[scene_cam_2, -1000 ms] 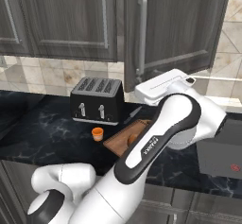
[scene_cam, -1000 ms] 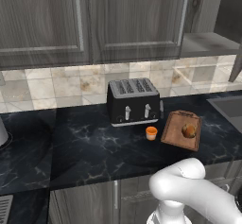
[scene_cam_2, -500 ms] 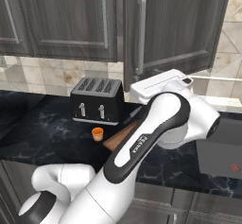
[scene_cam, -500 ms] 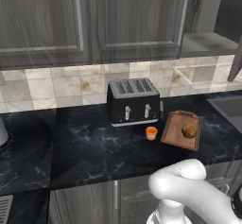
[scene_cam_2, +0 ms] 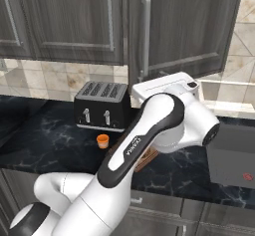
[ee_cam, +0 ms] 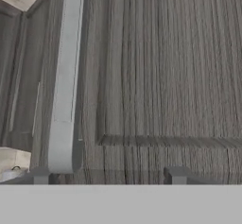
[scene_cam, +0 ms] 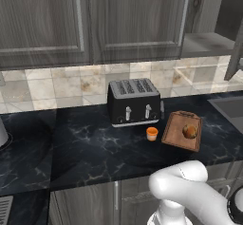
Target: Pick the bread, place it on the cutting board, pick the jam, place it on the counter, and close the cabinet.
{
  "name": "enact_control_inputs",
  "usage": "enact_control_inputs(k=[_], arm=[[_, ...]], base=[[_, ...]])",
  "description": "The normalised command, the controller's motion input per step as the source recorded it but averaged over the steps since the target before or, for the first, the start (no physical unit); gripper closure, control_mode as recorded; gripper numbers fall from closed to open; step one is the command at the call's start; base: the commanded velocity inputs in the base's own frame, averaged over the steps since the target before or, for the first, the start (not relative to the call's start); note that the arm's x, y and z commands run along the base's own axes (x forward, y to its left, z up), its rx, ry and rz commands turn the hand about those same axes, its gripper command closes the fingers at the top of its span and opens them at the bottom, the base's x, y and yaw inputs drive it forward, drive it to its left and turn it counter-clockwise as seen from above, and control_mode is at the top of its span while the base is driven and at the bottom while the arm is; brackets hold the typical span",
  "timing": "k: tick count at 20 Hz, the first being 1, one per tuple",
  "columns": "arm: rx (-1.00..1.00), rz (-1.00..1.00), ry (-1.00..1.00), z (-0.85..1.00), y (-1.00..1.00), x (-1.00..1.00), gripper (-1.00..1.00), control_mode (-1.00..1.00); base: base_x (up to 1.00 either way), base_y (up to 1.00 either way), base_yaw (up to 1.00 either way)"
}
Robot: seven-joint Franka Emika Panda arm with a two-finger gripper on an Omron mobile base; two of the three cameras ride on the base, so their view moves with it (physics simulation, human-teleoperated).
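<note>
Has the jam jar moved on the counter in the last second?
No. The jam sits in the same spot between the toaster and the cutting board.

My arm (scene_cam_2: 144, 145) bends across the middle, hiding most of the cutting board (scene_cam_2: 145, 156). The jam (scene_cam_2: 102, 140) stands on the dark surface (scene_cam_2: 45, 140) at seven o'clock from my elbow, just before the toaster (scene_cam_2: 102, 105). Cabinet (scene_cam_2: 184, 26) doors hang at twelve o'clock.

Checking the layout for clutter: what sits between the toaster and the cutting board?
In the left base view, the jam stands on the counter, between the toaster and the cutting board.
</note>
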Motion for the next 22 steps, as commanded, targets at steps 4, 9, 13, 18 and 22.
enact_control_inputs(k=[4,9,13,18,22], arm=[[0.00,-0.05,-0.02,0.00,0.07,0.48,-1.00,-1.00],[0.00,-0.05,0.00,0.00,0.09,0.40,-1.00,-1.00],[0.00,-0.05,0.00,0.00,0.09,0.41,-1.00,-1.00],[0.00,-0.05,0.00,0.00,0.07,0.41,-1.00,-1.00],[0.00,-0.05,0.00,0.00,0.06,0.43,-1.00,-1.00]], base=[[0.00,0.00,0.00],[0.00,0.00,0.00],[0.00,0.00,0.00],[0.00,0.00,0.00],[0.00,0.00,0.00]])
